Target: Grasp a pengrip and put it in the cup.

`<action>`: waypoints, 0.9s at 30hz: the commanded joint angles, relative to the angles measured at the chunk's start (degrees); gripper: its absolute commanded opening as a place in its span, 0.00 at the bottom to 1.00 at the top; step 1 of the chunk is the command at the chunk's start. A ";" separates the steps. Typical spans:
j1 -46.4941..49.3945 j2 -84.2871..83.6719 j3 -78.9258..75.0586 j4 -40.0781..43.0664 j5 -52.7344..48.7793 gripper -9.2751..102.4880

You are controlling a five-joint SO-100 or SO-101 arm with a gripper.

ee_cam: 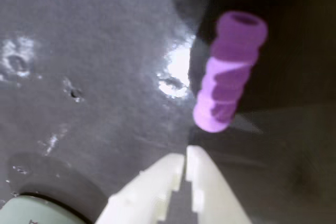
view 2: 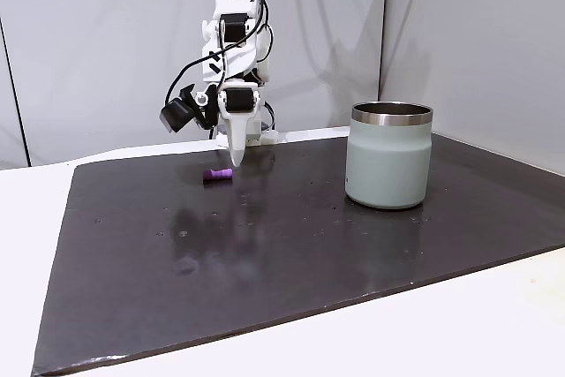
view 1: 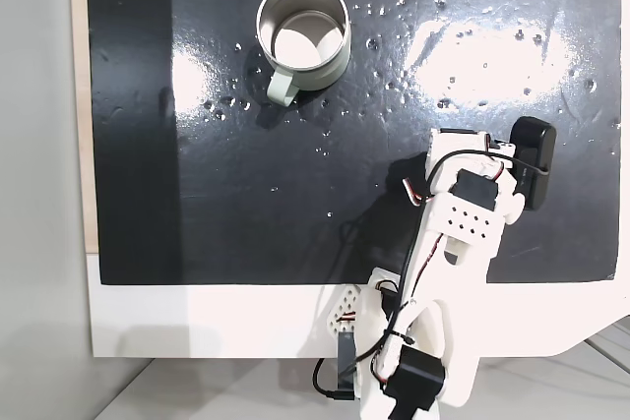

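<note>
Clenched and empty, the hand (ee_cam: 185, 156) hangs just above the black mat (view 2: 291, 253), beside the lying pengrip (ee_cam: 228, 72); the cup (view 2: 389, 154) stands well apart from it.

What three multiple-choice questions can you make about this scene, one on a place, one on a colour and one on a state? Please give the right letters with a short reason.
1. Where is the pengrip?
A. lying on the dark mat
B. inside the cup
C. between the fingers

2. What colour is the pengrip?
A. green
B. purple
C. orange

3. How is the gripper?
A. wide open
B. shut on the pengrip
C. shut, holding nothing

Answers:
1. A: in a fixed view the pengrip lies on the mat, apart from the cup.
2. B: the wrist view shows it plainly purple.
3. C: in the wrist view the two white fingertips meet with only a thin slit between them, and the pengrip lies just beyond them.
</note>
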 commanded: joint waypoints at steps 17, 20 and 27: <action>3.25 -4.13 -8.17 8.53 -8.88 0.28; 4.31 -5.19 -9.32 9.58 -10.11 0.28; 6.77 -8.26 -13.71 12.39 -12.57 0.28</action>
